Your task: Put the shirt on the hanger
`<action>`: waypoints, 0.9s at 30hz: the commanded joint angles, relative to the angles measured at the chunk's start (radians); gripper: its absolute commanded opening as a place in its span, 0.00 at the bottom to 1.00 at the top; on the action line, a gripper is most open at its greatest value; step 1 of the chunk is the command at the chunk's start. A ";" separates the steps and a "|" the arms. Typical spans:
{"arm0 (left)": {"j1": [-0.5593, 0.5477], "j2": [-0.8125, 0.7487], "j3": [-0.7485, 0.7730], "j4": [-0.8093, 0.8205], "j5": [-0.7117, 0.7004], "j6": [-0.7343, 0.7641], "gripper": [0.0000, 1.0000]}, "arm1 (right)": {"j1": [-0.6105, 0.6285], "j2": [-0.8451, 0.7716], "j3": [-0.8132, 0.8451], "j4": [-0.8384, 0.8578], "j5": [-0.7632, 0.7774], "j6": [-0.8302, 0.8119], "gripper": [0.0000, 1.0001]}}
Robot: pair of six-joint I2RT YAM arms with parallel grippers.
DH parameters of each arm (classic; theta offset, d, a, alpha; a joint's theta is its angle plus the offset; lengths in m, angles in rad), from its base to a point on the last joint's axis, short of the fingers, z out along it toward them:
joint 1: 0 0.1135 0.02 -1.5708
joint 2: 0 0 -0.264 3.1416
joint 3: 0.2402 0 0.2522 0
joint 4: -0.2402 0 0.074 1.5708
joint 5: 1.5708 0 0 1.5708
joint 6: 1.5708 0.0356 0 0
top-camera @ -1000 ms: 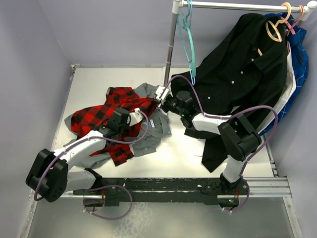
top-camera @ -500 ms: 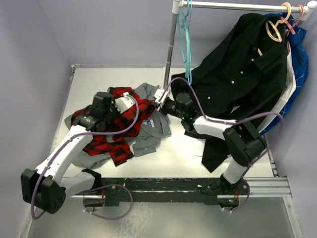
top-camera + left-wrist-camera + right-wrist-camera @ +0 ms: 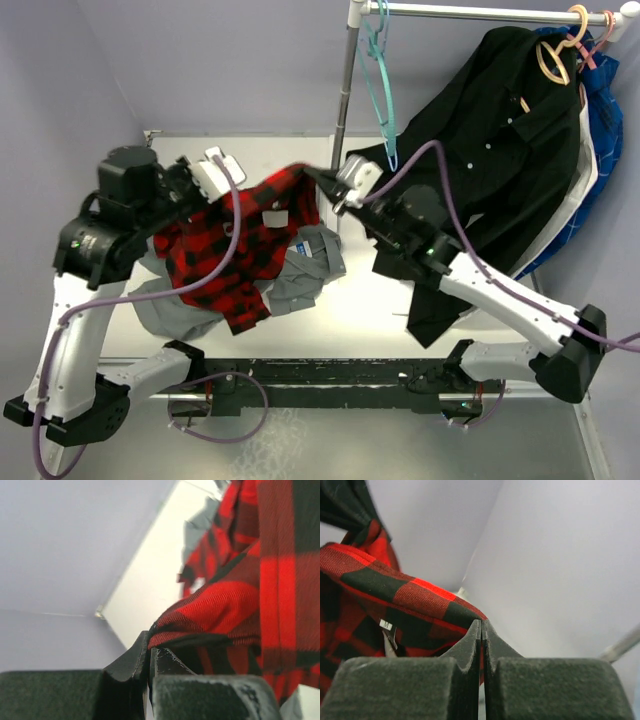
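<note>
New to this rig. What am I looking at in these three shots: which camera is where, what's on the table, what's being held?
Two robot arms are bolted side by side at the table's near edge, each ending in a two-finger gripper. The wide picture comes from a fixed camera above and behind them. The two close-ups come from a camera on each wrist, looking along its own fingers. They show the left gripper and the right gripper each shut on an edge of a red-and-black plaid shirt, which hangs spread between them. Under it a grey shirt lies on the table. Behind, a black shirt and a teal hanger hang on a rail.
</note>
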 commanded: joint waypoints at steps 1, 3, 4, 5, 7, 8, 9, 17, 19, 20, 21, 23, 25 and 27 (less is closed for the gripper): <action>-0.001 0.038 0.237 0.005 -0.077 0.036 0.00 | -0.004 -0.056 0.271 -0.082 0.086 -0.036 0.00; -0.004 0.073 0.349 0.001 -0.098 0.048 0.00 | 0.000 -0.045 0.383 -0.137 0.082 -0.036 0.00; -0.006 0.094 0.412 0.000 -0.107 0.054 0.00 | 0.005 -0.041 0.432 -0.155 0.082 -0.032 0.00; -0.007 0.116 0.477 -0.002 -0.113 0.059 0.00 | 0.010 -0.037 0.478 -0.169 0.083 -0.028 0.00; -0.007 0.157 0.602 0.012 -0.135 0.073 0.00 | 0.020 -0.028 0.561 -0.195 0.093 -0.025 0.00; -0.007 0.172 0.645 0.033 -0.148 0.085 0.00 | 0.029 -0.025 0.596 -0.206 0.104 -0.031 0.00; -0.007 0.185 0.687 0.060 -0.163 0.100 0.00 | 0.040 -0.020 0.628 -0.212 0.122 -0.040 0.00; -0.007 0.264 0.814 0.043 -0.061 0.085 0.00 | 0.073 0.018 0.819 -0.390 0.228 0.093 0.00; -0.007 0.227 0.640 -0.023 0.040 0.070 0.00 | 0.073 -0.017 0.702 -0.415 0.231 0.186 0.00; -0.007 0.197 0.509 -0.045 0.104 0.065 0.00 | 0.073 -0.043 0.604 -0.405 0.223 0.234 0.00; -0.007 0.164 0.381 -0.047 0.169 0.048 0.00 | 0.073 -0.075 0.489 -0.377 0.209 0.276 0.00; -0.008 0.106 0.107 -0.025 0.277 0.023 0.00 | 0.074 -0.148 0.227 -0.268 0.154 0.355 0.00; -0.015 0.077 -0.104 0.009 0.351 -0.004 0.00 | 0.075 -0.223 -0.027 -0.130 0.110 0.442 0.00; -0.029 0.071 -0.263 0.049 0.344 -0.026 0.00 | 0.085 -0.259 -0.214 -0.050 0.053 0.460 0.23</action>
